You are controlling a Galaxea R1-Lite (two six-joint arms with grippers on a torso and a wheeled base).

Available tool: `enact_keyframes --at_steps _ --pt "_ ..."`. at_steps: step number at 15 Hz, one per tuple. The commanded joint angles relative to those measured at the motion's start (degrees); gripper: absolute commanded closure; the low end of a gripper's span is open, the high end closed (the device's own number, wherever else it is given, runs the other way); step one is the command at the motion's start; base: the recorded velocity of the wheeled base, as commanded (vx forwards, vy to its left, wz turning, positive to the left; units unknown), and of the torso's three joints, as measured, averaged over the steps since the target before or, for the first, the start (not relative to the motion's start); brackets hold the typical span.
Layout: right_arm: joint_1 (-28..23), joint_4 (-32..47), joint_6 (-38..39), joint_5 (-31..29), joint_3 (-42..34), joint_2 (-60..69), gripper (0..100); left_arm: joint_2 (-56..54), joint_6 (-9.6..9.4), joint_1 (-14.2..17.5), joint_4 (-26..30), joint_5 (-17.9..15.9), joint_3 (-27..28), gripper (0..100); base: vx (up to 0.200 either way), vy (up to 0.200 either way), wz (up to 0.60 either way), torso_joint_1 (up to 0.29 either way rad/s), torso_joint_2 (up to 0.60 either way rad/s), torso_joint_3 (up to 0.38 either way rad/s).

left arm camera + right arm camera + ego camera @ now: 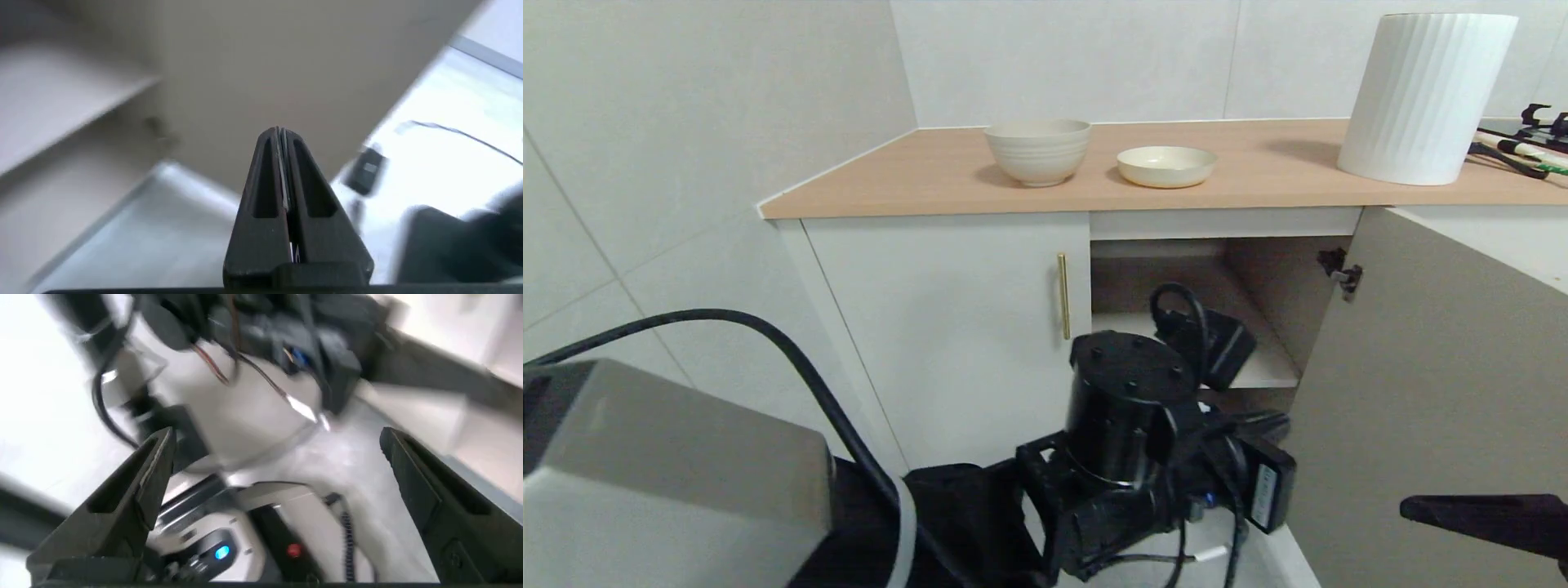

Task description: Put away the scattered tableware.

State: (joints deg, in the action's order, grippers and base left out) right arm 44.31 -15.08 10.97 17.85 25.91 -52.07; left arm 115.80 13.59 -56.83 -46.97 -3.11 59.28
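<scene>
A beige ribbed bowl (1037, 151) and a shallow cream dish (1166, 166) stand side by side on the wooden countertop (915, 184). Below them the cabinet's right door (1421, 392) hangs open, showing a bare shelf (1270, 367). My left arm's wrist (1131, 425) is low in front of that opening, well below the tableware. In the left wrist view my left gripper (279, 140) is shut with nothing in it, pointing nearly level. My right gripper (278, 465) is open and holds nothing; one dark finger (1486, 518) shows at the lower right, beside the open door.
A tall white ribbed container (1425, 98) stands at the counter's right, with pens and tools (1519, 151) behind it. The left cabinet door (947, 327) is closed, with a gold handle (1063, 296). Tiled walls close in the left and back.
</scene>
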Motion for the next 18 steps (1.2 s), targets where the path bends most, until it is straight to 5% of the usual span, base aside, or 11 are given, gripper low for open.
enact_keyframes --at_steps 1,6,10,13,14,18 --pt "-1.16 -0.04 0.01 -2.29 1.78 -4.01 0 -6.29 -0.06 6.82 0.21 0.03 -4.88 100 0.0 0.0 0.0 0.0 0.0 0.0" --pt "-4.32 3.04 0.1 -7.74 10.83 -14.2 0 -24.92 -0.76 23.96 6.45 -0.14 -19.03 100 0.0 0.0 0.0 0.0 0.0 0.0" --pt "-5.2 6.82 0.1 -12.05 21.91 -24.57 0 -36.08 -0.5 32.31 16.03 -0.49 -22.46 100 0.0 0.0 0.0 0.0 0.0 0.0" --pt "-5.99 7.35 0.1 -12.4 28.76 -29.94 0 -39.95 -0.5 35.56 21.22 -1.81 -21.23 100 0.0 0.0 0.0 0.0 0.0 0.0" --pt "-6.08 7.43 0.1 -12.57 30.34 -31.25 0 -41.0 -0.23 37.15 23.06 -2.43 -19.56 0 0.0 0.0 0.0 0.0 0.0 0.0" --pt "-7.31 7.61 4.06 -12.75 30.17 -32.4 0 -42.32 1.7 37.94 22.89 -3.13 -18.41 0 0.0 0.0 0.0 0.0 0.0 0.0"
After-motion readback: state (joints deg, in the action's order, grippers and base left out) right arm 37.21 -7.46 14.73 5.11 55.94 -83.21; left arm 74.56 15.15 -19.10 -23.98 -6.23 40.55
